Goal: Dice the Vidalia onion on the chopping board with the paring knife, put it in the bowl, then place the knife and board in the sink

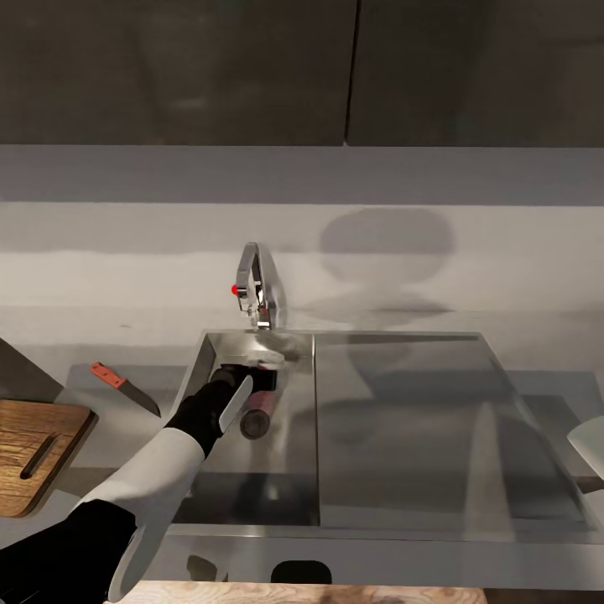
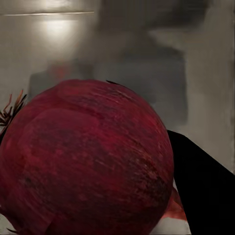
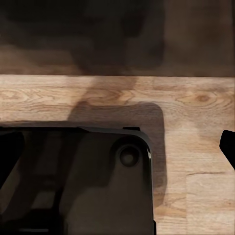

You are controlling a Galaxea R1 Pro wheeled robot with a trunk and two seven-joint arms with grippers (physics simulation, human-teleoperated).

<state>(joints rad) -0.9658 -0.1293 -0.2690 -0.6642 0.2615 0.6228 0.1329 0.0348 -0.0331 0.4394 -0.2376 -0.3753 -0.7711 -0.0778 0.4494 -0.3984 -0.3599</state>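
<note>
Left arm down in the sink, at the onion

The left gripper (image 1: 252, 394) reaches into the sink's (image 1: 302, 503) deep basin, just in front of the tap (image 1: 256, 294), with the dark red onion (image 1: 256, 419) at its fingertips; in the left wrist view the onion (image 2: 88, 161) sits very close, one black finger (image 2: 205, 191) beside it, but whether the jaws have clamped it I cannot tell. The onion lies near the basin's middle, walls close to left and back (straight up is the open way out). The board (image 1: 38, 453) and knife (image 1: 124, 387) wait on the countertop (image 1: 537, 403) to the left, on this arm's side. The right gripper hangs over wooden floor (image 3: 196, 112); its state is unclear.
</note>
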